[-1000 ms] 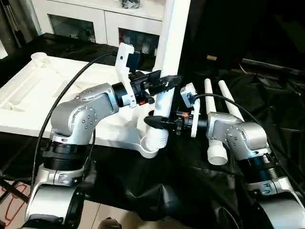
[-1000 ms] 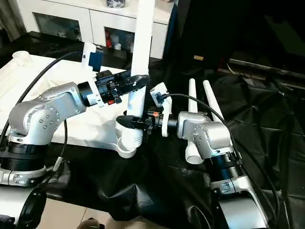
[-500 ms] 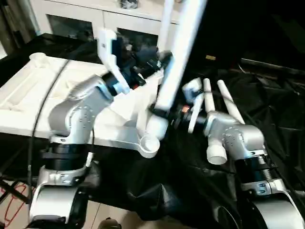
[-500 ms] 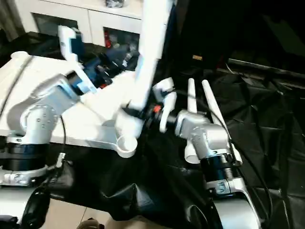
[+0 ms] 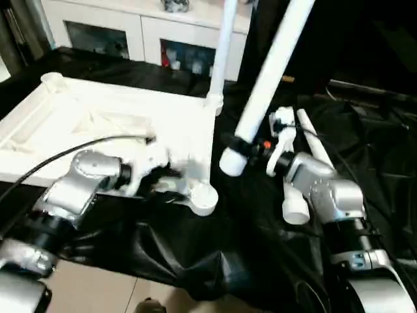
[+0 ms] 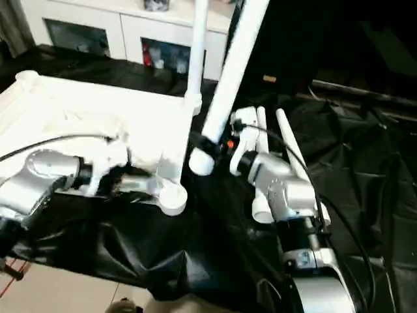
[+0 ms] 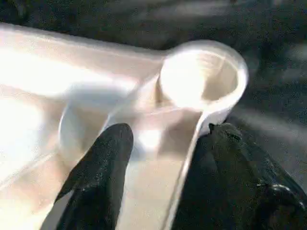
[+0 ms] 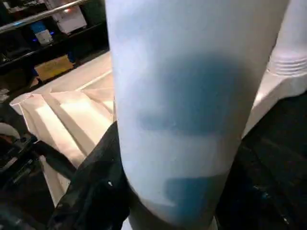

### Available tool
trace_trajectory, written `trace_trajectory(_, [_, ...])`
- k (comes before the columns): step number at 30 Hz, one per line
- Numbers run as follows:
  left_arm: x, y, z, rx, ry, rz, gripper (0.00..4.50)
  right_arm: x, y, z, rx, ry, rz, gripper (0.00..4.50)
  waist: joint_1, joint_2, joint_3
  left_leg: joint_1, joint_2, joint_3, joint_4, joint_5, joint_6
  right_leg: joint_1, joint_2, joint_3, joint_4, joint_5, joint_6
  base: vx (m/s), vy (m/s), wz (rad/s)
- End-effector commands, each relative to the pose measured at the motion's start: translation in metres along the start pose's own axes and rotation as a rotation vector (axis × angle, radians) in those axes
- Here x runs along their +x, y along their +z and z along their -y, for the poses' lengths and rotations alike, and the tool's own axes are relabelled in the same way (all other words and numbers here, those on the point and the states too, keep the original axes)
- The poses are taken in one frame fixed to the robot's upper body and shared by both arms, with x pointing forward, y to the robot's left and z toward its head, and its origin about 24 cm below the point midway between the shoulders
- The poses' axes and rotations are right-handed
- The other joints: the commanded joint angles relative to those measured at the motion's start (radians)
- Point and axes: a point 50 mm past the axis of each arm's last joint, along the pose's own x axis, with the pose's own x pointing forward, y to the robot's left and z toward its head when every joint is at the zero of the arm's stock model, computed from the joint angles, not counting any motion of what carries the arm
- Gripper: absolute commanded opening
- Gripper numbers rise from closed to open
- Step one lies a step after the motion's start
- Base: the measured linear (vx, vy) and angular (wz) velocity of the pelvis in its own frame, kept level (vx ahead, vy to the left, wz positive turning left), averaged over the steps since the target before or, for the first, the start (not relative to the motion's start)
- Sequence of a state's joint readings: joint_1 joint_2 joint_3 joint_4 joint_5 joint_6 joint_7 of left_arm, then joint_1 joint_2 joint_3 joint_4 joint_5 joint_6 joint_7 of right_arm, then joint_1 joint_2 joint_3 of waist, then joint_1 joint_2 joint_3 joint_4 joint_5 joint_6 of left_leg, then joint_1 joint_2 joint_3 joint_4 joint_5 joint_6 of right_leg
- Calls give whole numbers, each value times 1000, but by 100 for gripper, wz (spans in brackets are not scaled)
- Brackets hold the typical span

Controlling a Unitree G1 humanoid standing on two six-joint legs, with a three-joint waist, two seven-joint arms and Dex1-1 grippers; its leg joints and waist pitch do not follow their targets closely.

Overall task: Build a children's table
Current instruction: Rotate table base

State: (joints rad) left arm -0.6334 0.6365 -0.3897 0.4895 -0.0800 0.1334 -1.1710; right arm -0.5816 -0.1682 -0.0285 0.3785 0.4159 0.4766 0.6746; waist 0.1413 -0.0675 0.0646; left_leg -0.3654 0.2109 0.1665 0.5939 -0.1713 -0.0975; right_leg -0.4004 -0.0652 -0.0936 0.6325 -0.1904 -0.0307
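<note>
top point(image 5: 117, 124): underside up on black cloth; stiff, light plastic. left hand point(image 7: 163, 177) part open, astride rim at near socket point(image 5: 203, 195). one leg point(image 5: 221, 52) seated upright. right hand point(image 5: 251, 145) clamped near thick end of tilted leg point(image 5: 270, 72); smooth, likely slippery.

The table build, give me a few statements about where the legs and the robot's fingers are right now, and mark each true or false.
1. The right gripper holds a white leg tilted above the black cloth. True.
2. That leg is seated in the near corner socket. False: the socket is empty and the leg's end hangs beside it.
3. A leg stands upright in the far corner of the tabletop. True.
4. The left gripper fingers straddle the tabletop's edge wall by the near socket. True.
5. No legs lie on the cloth. False: spare legs lie behind the right arm.
</note>
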Motion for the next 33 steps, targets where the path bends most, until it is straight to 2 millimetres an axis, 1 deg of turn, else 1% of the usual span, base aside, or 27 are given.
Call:
trace_trajectory(1, [1,3,-5,54,3,-34,263,-2,3,1,-27,-12,9,191,-6,32,-83,18,22,-4,-71,-157,-66,59,-81,62,-62,-98,-138,0,0,0])
trace_trajectory(3, [1,0,-7,54,-28,-53,250,-2,1,0,-31,-13,6,191,-5,31,-83,18,22,-3,-70,-161,-66,58,-82,62,-61,-94,-149,0,0,0])
trace_trajectory(4, [1,-4,-8,57,-55,-86,233,-2,1,0,-34,-12,3,191,-5,39,-83,17,24,-5,-70,-165,-70,59,-85,62,-58,-89,-158,0,0,0])
trace_trajectory(5, [2,-6,-8,61,-64,-104,224,-2,0,0,-36,-12,1,191,-5,34,-81,19,21,-2,-69,-178,-67,56,-82,62,-65,-108,-154,0,0,0])
trace_trajectory(6, [2,-7,-8,61,-65,-106,222,-2,0,0,-36,-12,1,191,-5,33,-82,18,22,-4,-70,-179,-68,59,-83,63,-63,-109,-156,0,0,0])
trace_trajectory(7, [2,-9,-10,65,-75,-121,220,-2,0,0,-38,-13,0,191,-5,35,-81,19,25,-4,-71,-183,-69,58,-86,62,-65,-113,-158,0,0,0])
trace_trajectory(8, [3,-10,-10,64,-79,-125,209,-3,0,0,-38,-12,0,191,-5,34,-81,19,24,-4,-70,-184,-68,58,-86,63,-64,-114,-160,0,0,0])
trace_trajectory(9, [3,-10,-11,65,-86,-127,209,-3,0,0,-39,-10,-2,191,-4,34,-82,18,24,-4,-70,-181,-67,59,-87,63,-65,-112,-161,0,0,0])
trace_trajectory(10, [3,-11,-11,64,-90,-129,182,-3,0,0,-41,-8,-5,191,-4,34,-83,17,27,-6,-70,-175,-68,60,-88,62,-60,-95,-167,0,0,0])
trace_trajectory(11, [3,-11,-11,64,-90,-129,179,-3,0,0,-41,-8,-5,191,-4,34,-83,18,26,-5,-70,-174,-66,59,-87,62,-61,-91,-170,0,0,0])
trace_trajectory(12, [3,-11,-12,65,-93,-129,178,-3,0,0,-43,-6,-7,191,-5,36,-82,19,27,-5,-70,-178,-67,58,-87,62,-59,-86,-176,0,0,0])
trace_trajectory(13, [3,-12,-13,60,-99,-127,168,-3,-1,0,-45,-3,-11,191,-4,33,-82,19,24,-3,-69,-180,-62,58,-86,62,-63,-94,-175,0,0,0])
trace_trajectory(14, [3,-12,-14,56,-103,-126,168,-3,-1,0,-45,-2,-12,191,-2,34,-82,19,25,-4,-69,-182,-63,59,-88,63,-62,-101,-176,0,0,0])
trace_trajectory(16, [3,-12,-14,42,-118,-117,139,-3,-1,0,-47,1,-16,191,-3,34,-81,19,26,-4,-70,-190,-64,58,-89,62,-64,-114,-176,0,0,0])
trace_trajectory(17, [2,-12,-14,32,-132,-108,133,-3,-2,-1,-48,3,-18,191,-3,32,-80,19,27,-5,-71,-193,-64,58,-90,62,-65,-121,-176,0,0,0])
trace_trajectory(18, [2,-11,-14,27,-139,-102,129,-3,-2,-1,-49,5,-20,191,-3,32,-81,20,26,-4,-70,-192,-64,57,-90,63,-65,-122,-177,0,0,0])
trace_trajectory(20, [1,-11,-14,20,-152,-98,106,-3,-3,-1,-50,7,-23,191,-3,33,-81,19,28,-5,-71,-189,-63,58,-91,63,-63,-117,-181,0,0,0])
trace_trajectory(21, [1,-11,-14,20,-152,-98,106,-3,-3,-1,-50,7,-23,191,-3,33,-81,19,28,-5,-71,-188,-63,57,-90,63,-62,-114,-182,0,0,0])
trace_trajectory(22, [0,-11,-14,15,-160,-100,91,-3,-3,-1,-51,8,-24,191,-3,32,-81,19,28,-4,-71,-185,-62,58,-90,63,-62,-108,-184,0,0,0])
trace_trajectory(23, [-1,-12,-14,10,-165,-102,85,-3,-3,-1,-52,9,-26,191,-3,33,-81,19,27,-4,-70,-186,-61,58,-90,63,-62,-106,-185,0,0,0])
trace_trajectory(27, [0,-12,-15,2,-170,-95,47,-3,-3,-1,-55,11,-28,191,-3,32,-81,18,27,-4,-70,-181,-59,59,-90,63,-62,-105,-185,0,0,0])
trace_trajectory(29, [2,-10,-15,-58,-173,-63,32,-4,-3,-1,-57,15,-32,191,-2,32,-82,17,28,-5,-70,-173,-59,60,-91,63,-59,-89,-188,0,0,0])
trace_trajectory(30, [2,-10,-15,-58,-173,-63,28,-4,-3,-1,-57,15,-32,191,-4,35,-82,17,28,-5,-70,-168,-60,60,-89,62,-57,-70,-195,0,0,0])
trace_trajectory(31, [3,-10,-15,-85,-168,-56,16,-4,-3,-1,-58,17,-34,191,-5,33,-83,16,27,-4,-70,-167,-59,62,-90,62,-56,-63,-199,0,0,0])
trace_trajectory(33, [6,-11,-15,-118,-139,-62,9,-4,-3,-1,-60,18,-36,191,-7,34,-83,16,27,-5,-69,-165,-58,62,-89,62,-53,-49,-208,0,0,0])
